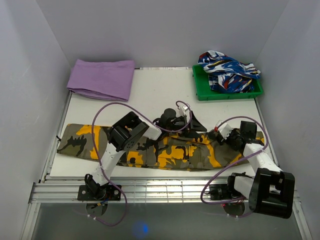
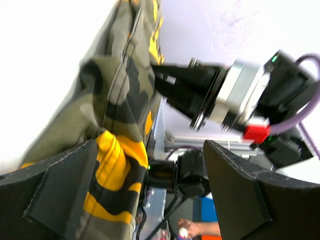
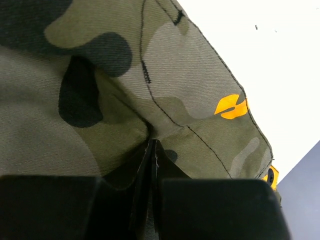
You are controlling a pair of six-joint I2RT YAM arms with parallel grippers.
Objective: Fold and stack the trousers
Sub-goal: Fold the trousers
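The camouflage trousers lie stretched left to right along the near part of the table. My right gripper sits on their right end, shut, with a fold of the olive fabric pinched between its jaws. My left gripper hovers over the trousers' far edge near the middle, just left of the right gripper. It is open wide. A yellow-and-black bunch of the fabric rests against its left finger, with nothing clamped. The right arm's wrist shows just beyond it.
A folded purple cloth lies at the back left. A green tray at the back right holds a blue, white and red garment. White walls close in on both sides. The table's front edge runs just below the trousers.
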